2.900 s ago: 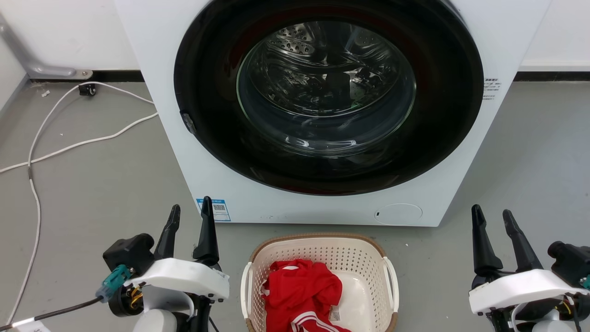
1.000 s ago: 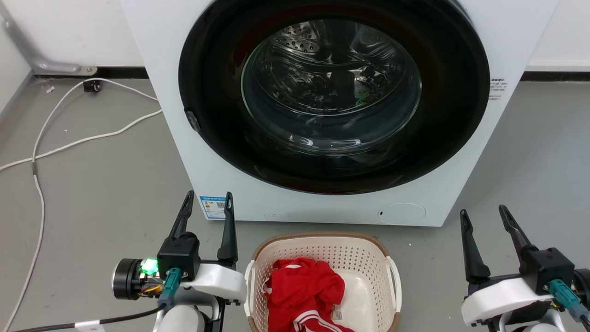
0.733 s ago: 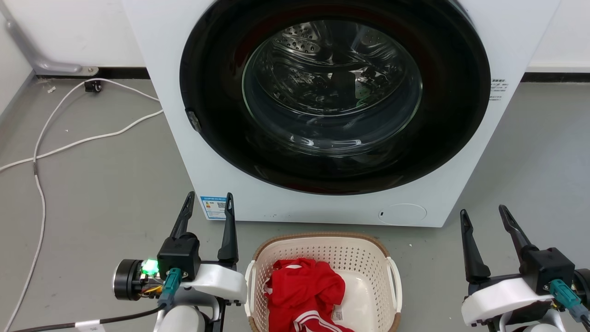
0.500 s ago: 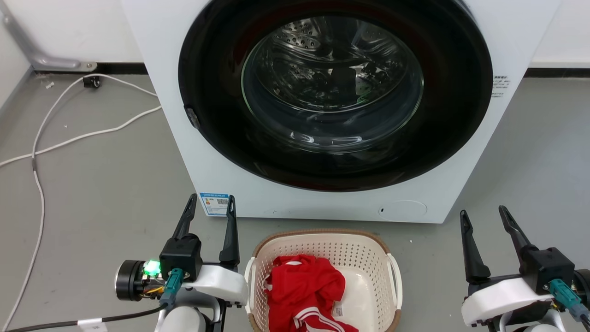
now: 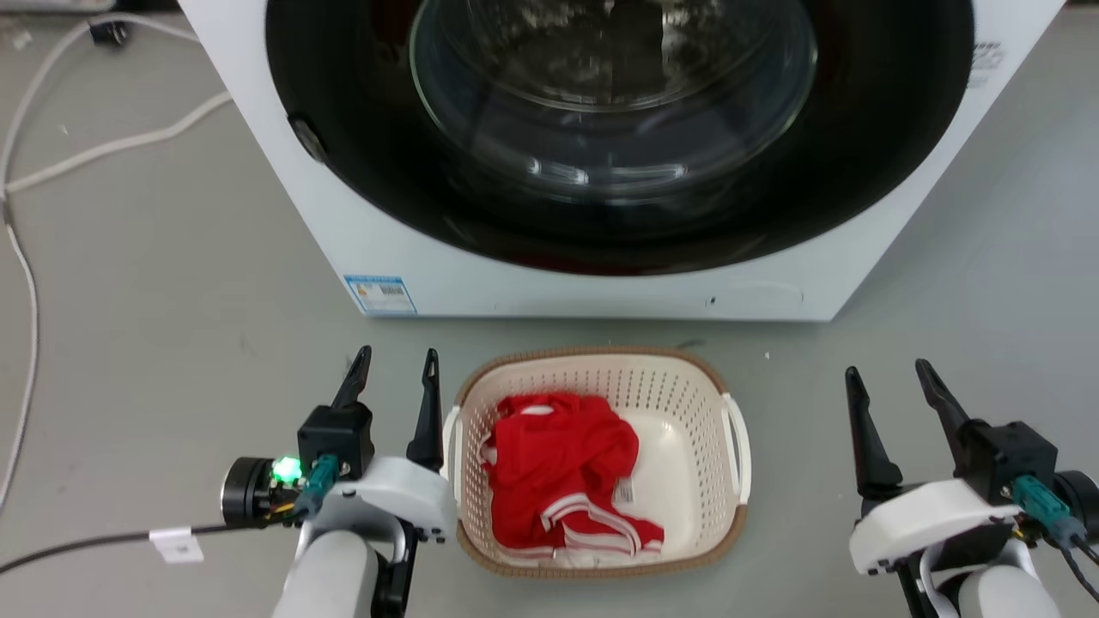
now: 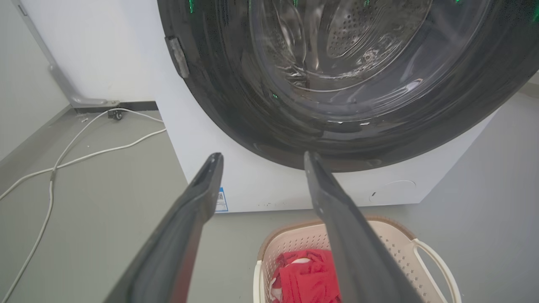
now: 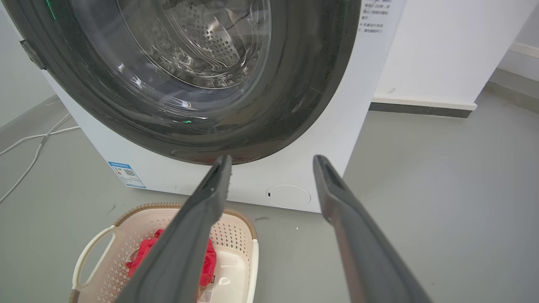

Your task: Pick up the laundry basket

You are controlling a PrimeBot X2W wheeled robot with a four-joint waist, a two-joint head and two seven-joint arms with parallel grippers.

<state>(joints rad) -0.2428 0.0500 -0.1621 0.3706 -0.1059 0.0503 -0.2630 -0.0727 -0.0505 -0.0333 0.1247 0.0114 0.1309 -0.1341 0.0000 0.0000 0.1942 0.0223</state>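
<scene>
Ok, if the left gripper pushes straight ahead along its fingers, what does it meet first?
Probably the washer's white front panel, near the blue label. The left gripper points past the laundry basket, not at it; depth is unclear.

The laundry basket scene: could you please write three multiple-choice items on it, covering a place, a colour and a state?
1. Where does the laundry basket stand?
A. Inside the washer drum
B. On the floor before the washer, between the two grippers
C. On top of the washer

2. What colour is the garment in the basket?
A. Blue
B. Green
C. Red with white stripes

3. How do the left gripper and right gripper stand?
A. Both open, holding nothing
B. Left shut on a handle
C. Both shut on the rim

Answers: 1 B, the head view shows it on the grey floor just before the washer; 2 C, red cloth with white bands lies inside; 3 A, each is spread wide with nothing between.
</scene>
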